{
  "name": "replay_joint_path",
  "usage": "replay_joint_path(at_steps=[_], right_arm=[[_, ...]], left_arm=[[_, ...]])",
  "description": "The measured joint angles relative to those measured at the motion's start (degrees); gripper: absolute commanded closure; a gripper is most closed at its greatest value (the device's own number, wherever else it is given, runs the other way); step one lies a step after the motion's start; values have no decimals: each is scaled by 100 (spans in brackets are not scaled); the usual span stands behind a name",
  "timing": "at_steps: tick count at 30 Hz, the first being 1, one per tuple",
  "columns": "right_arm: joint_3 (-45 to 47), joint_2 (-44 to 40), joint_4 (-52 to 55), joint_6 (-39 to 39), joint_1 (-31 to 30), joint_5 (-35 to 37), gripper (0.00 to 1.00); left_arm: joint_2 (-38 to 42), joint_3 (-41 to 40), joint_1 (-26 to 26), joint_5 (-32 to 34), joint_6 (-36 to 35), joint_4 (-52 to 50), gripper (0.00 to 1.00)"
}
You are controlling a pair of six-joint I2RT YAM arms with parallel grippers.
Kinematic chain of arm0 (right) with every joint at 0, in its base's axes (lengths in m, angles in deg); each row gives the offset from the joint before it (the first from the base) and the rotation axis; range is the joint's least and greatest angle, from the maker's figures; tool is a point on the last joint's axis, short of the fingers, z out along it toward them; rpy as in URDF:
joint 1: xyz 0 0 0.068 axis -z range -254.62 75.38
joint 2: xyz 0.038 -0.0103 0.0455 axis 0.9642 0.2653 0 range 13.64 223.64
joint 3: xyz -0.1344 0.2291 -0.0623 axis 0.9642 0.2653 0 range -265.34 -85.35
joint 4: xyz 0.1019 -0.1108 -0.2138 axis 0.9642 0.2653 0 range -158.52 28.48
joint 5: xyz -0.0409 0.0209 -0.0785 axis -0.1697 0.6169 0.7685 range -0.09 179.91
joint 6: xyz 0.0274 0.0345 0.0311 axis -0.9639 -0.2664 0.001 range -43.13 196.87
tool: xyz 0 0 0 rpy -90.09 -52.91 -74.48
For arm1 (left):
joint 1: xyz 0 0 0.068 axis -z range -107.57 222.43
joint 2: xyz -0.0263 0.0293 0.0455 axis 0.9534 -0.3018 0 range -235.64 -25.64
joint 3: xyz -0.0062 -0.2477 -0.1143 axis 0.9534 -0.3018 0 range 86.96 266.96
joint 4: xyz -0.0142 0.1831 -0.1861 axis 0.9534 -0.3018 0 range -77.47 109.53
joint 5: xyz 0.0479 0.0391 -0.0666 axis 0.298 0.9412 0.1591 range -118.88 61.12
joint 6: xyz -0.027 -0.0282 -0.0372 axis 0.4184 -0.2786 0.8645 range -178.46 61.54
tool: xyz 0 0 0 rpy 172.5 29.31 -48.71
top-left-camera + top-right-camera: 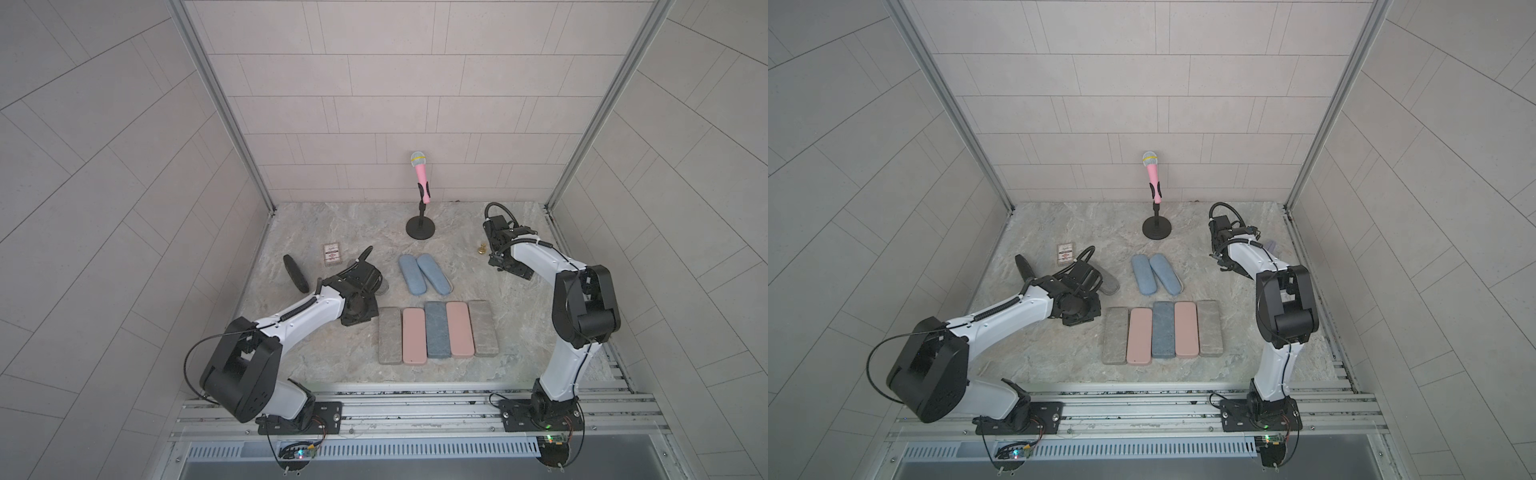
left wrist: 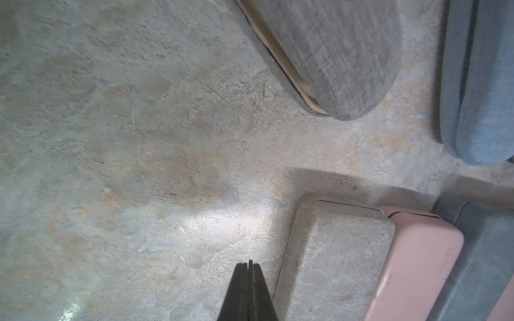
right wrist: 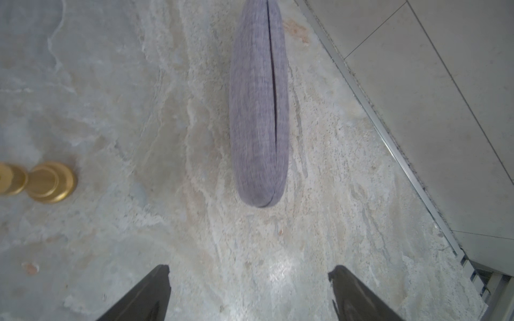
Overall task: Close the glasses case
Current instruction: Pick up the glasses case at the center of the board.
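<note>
A lilac-grey fabric glasses case [image 3: 258,111] lies on the marble table just ahead of my right gripper [image 3: 249,271]. Its seam shows only as a thin dark line. The right gripper is open and holds nothing, its fingertips [image 3: 161,273] apart from the case. In a top view only a sliver of this case [image 1: 1271,245] shows behind the right arm. A second grey fabric case [image 2: 342,55] shows a tan strip along its seam, and it lies ahead of my left gripper [image 2: 248,264]. The left gripper is shut and empty, low over bare table.
Flat grey, pink and blue cases [image 1: 436,332] lie in a row at the table's front. Two blue oval cases [image 1: 424,274] lie behind them. A black oval case [image 1: 296,273], a small card box [image 1: 333,254], a pink microphone on a stand [image 1: 420,195] and a brass piece [image 3: 41,182] stand around.
</note>
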Motion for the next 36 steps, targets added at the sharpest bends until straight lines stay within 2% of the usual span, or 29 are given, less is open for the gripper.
replay_joint_path(at_steps=[5, 10, 13, 16, 17, 20, 24, 28, 33, 36], right_arm=[[-455, 546, -39, 70, 417, -42, 9], [-826, 1117, -90, 170, 719, -162, 16], [-955, 1360, -114, 267, 835, -306, 30], [-970, 1401, -122, 339, 898, -420, 59], [-973, 1397, -136, 372, 909, -444, 66], [-927, 1331, -188, 387, 914, -511, 75], [-564, 994, -225, 459, 874, -667, 77], [87, 181, -214, 505, 647, -745, 77], [780, -1239, -317, 640, -262, -1060, 75], [1034, -1749, -693, 868, -883, -1836, 75]], left_arm=[[-225, 0, -48, -114, -52, 35, 100], [-378, 42, -87, -162, -107, 42, 100], [-435, 66, -109, -195, -127, 52, 100], [-466, 74, -120, -221, -129, 57, 100], [-472, 74, -122, -225, -129, 59, 100], [-476, 74, -125, -260, -129, 79, 100], [-476, 74, -125, -284, -129, 136, 100], [-457, 72, -125, -293, -129, 170, 100], [-273, -37, -125, -337, -127, 258, 100], [-133, -118, -125, -374, -125, 273, 100]])
